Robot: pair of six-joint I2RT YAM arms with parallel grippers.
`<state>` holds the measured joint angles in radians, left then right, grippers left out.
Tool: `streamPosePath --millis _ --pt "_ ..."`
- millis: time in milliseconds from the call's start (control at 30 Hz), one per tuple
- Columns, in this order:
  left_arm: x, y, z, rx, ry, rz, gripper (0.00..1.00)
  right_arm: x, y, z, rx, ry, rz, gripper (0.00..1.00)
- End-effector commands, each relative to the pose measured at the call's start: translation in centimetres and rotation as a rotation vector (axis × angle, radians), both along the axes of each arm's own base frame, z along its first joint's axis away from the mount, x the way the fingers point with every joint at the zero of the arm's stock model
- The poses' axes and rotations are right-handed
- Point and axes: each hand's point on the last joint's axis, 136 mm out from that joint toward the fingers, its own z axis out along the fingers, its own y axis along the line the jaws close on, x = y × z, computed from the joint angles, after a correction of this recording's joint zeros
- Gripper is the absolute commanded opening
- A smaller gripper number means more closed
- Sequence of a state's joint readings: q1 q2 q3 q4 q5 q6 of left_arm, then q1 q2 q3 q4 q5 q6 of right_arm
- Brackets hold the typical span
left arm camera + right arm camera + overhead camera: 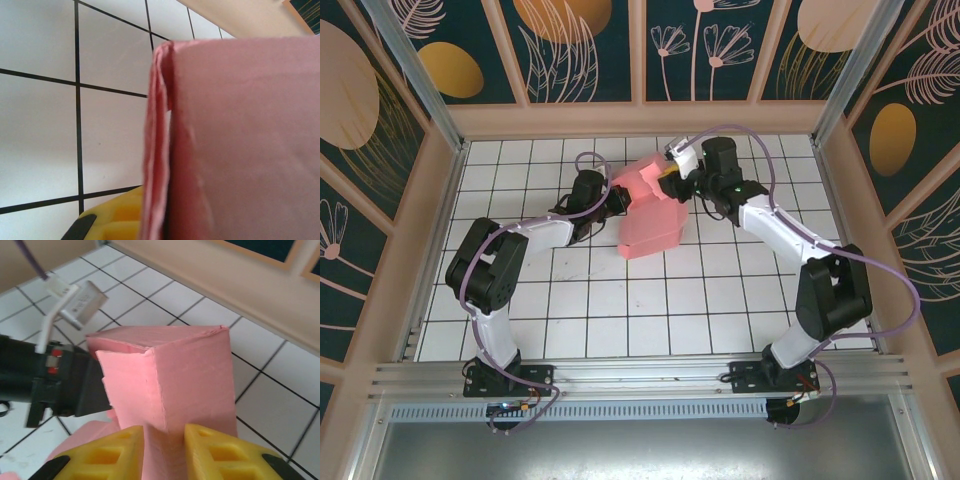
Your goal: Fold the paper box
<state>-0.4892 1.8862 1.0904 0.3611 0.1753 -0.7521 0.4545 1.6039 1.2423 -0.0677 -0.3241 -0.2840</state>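
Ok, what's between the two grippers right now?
The paper box: its raised pink panels stand between the left gripper and the right gripper in the top external view. The right wrist view shows card between that gripper's yellow fingers.

You can read no lettering, label, brand or number: the salmon-pink thin-card paper box (655, 215) and the white, black-gridded tiled table (620, 310) are plain.

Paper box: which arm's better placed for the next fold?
Right, likely. The right fingers straddle the paper box's raised near wall, with the top edge just ahead. The left fingers are shut on a side wall, better used as the anchor.
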Motion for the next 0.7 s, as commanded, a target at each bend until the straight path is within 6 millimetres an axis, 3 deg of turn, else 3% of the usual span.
streamPosePath --millis 0,167,400,567,667 --pt "0.5 -1.2 2.1 -0.045 -0.049 -0.034 0.0 1.7 -0.4 -0.4 -0.087 -0.057 -0.088 0.28" --pt "0.5 -1.2 2.1 -0.05 -0.048 -0.032 0.0 0.8 0.4 -1.2 -0.112 -0.045 -0.037 0.3" --pt "0.4 -1.4 2.1 -0.057 -0.047 -0.036 0.0 2.7 -1.5 -1.8 -0.208 -0.086 -0.213 0.31" --pt "0.4 -1.3 2.1 -0.057 -0.047 -0.037 0.0 3.8 -1.9 -1.9 -0.246 -0.127 -0.289 0.31" --pt "0.3 -1.2 2.1 -0.055 -0.047 -0.036 0.0 4.0 -1.0 -2.1 -0.269 -0.146 -0.299 0.31"
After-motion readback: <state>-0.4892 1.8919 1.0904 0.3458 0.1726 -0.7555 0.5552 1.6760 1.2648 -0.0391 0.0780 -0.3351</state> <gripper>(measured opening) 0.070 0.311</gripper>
